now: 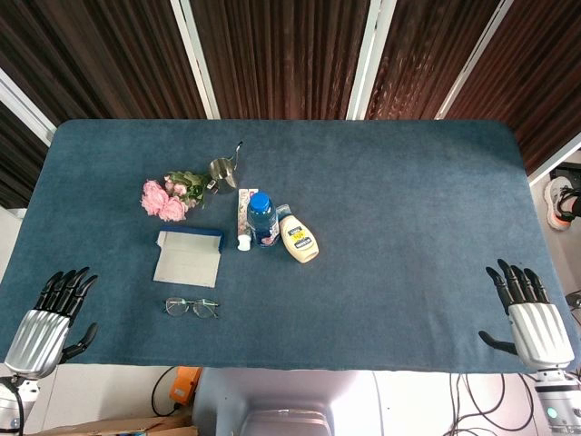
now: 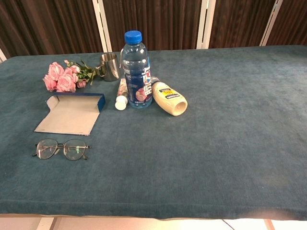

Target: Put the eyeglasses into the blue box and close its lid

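The eyeglasses (image 2: 62, 149) lie flat on the blue table cloth (image 2: 225, 143), near the front edge on the left side, just in front of the blue box (image 2: 71, 113) and not touching it. The box lies open, its pale lid flap spread flat toward the glasses and its blue wall at the far side.

Only the head view shows the hands. The left hand (image 1: 53, 314) is in the air at the near left corner of the table, fingers stretched out and apart, holding nothing. The right hand (image 1: 526, 309) is in the air at the near right corner, well apart from everything, fingers likewise spread and empty.

The chest view shows no hands at all, but it gives the things behind the box more plainly: a bunch of pink roses (image 2: 61, 77) at the far left, a metal cup (image 2: 110, 66) just beside them, a water bottle (image 2: 135, 72) with a blue cap standing upright, a small white tube (image 2: 121, 96) lying against its left side, and a cream-coloured squeeze bottle (image 2: 169, 98) lying on its side to the right of it.
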Controlling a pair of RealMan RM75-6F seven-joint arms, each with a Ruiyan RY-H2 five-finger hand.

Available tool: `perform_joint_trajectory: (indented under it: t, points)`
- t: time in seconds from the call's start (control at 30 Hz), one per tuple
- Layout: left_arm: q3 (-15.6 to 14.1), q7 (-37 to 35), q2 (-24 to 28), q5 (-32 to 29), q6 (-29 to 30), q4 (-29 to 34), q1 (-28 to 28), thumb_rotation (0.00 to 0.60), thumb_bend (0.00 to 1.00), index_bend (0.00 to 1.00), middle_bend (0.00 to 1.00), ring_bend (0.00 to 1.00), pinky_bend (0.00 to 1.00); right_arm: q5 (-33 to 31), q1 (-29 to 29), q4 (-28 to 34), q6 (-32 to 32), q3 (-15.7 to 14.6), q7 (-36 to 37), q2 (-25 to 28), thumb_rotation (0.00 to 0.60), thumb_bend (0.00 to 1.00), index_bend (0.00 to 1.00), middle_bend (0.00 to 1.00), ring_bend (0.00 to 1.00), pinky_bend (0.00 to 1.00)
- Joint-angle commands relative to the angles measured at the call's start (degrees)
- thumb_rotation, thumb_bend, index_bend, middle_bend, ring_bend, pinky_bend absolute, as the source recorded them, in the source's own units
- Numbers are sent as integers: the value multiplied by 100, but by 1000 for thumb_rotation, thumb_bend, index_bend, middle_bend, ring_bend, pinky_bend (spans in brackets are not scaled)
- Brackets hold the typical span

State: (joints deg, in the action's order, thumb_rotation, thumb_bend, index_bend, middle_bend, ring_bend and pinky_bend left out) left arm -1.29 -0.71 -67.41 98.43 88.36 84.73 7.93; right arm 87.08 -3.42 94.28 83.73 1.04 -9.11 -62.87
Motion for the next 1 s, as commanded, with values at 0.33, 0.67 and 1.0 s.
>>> perform_joint_trajectory:
  t: [0.33, 0.67, 1.0]
  points:
    - [-136, 134, -520, 609, -644, -148, 602, 600, 452, 146, 0, 0, 38, 135, 98, -1, 135, -72, 136, 108, 600, 217, 0, 0, 0, 43]
    - [205, 1181, -1222, -180, -1925, 265, 1186, 600, 406, 187, 0, 0, 34, 216, 104, 3, 144, -88, 367, 203, 600, 217, 0, 0, 0, 43]
    - [424, 1487, -1687, -609, -2302, 48, 1469, 600, 407, 250, 0, 0, 32, 150, 69, 24, 43, -69, 470, 269, 600, 216, 0, 0, 0, 43]
